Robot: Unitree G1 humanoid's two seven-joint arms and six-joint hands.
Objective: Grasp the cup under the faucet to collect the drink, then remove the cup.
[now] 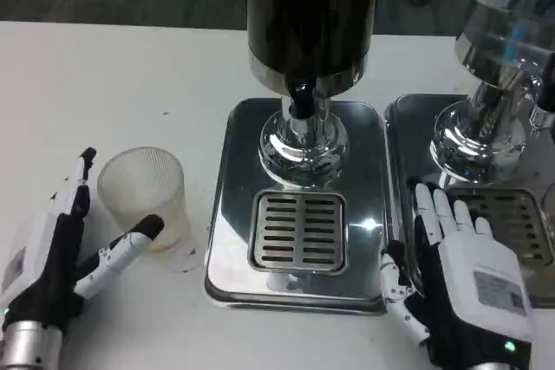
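A clear ribbed plastic cup (146, 193) stands upright on the white table, left of the drink dispenser. My left hand (54, 257) lies open just beside it, one finger along the cup's left side and the thumb at its lower right, nearly touching. The dispenser (308, 15) has a dark tank, with a black faucet (301, 100) above the slotted drip grate (297, 230). Nothing stands on that grate. My right hand (460, 279) rests open at the right edge of the dispenser's steel base, fingers stretched forward.
The steel base tray (230, 214) rises slightly above the table between the cup and the grate. A second dispenser (499, 84) with its own tray and grate stands at the right. Bare white table (104, 84) spreads to the left and behind the cup.
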